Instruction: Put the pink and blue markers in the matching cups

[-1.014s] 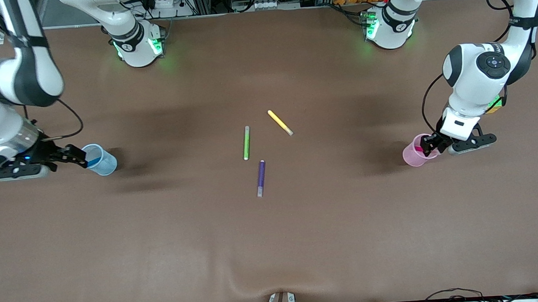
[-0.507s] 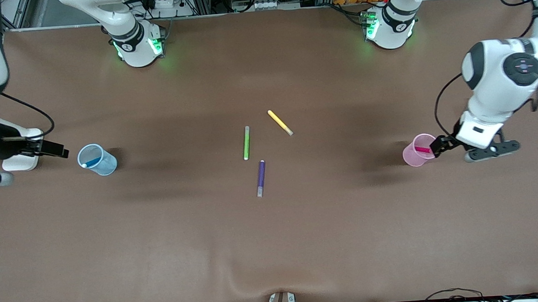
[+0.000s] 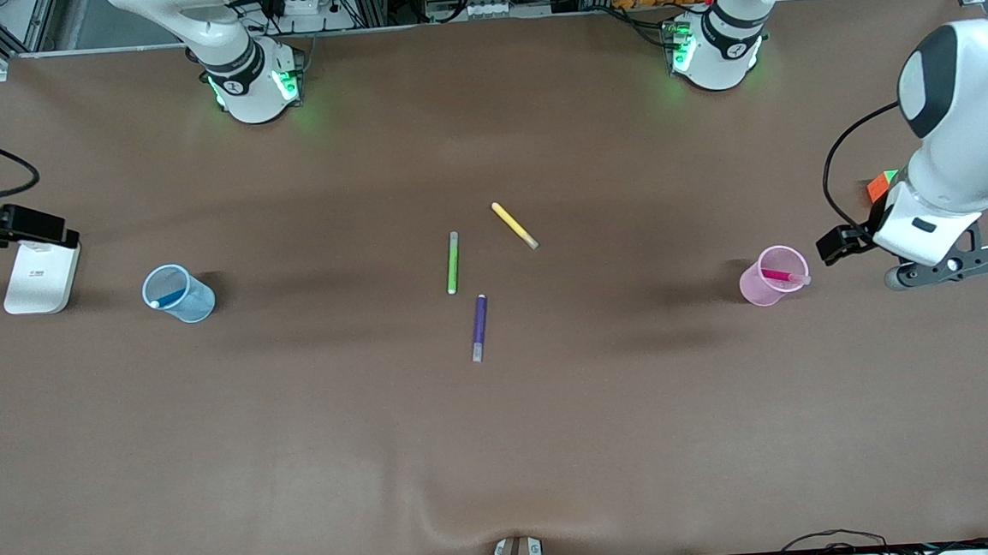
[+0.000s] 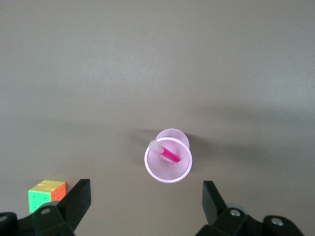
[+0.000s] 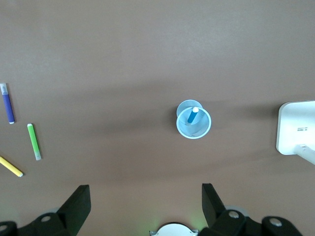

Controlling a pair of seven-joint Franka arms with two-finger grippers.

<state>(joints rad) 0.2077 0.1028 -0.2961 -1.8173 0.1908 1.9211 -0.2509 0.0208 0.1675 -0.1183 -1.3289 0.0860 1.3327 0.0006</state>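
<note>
The blue marker (image 3: 168, 298) stands leaning in the light blue cup (image 3: 179, 295) toward the right arm's end of the table. It also shows in the right wrist view (image 5: 192, 115), inside that cup (image 5: 194, 127). The pink marker (image 3: 782, 276) leans in the pale pink cup (image 3: 768, 276) toward the left arm's end; the left wrist view shows the marker (image 4: 167, 153) in the cup (image 4: 168, 169). My left gripper (image 4: 146, 197) is open and empty, high above the pink cup. My right gripper (image 5: 146, 199) is open and empty, high above the table beside the blue cup.
A green marker (image 3: 453, 263), a yellow marker (image 3: 514, 226) and a purple marker (image 3: 480, 327) lie mid-table. A white block (image 3: 39, 277) lies at the right arm's end beside the blue cup. A colourful cube (image 3: 882, 186) sits near the pink cup.
Both grippers have let go of the markers and risen up and outward from the cups, toward the table's ends. The blue and pink markers stay in their cups.
</note>
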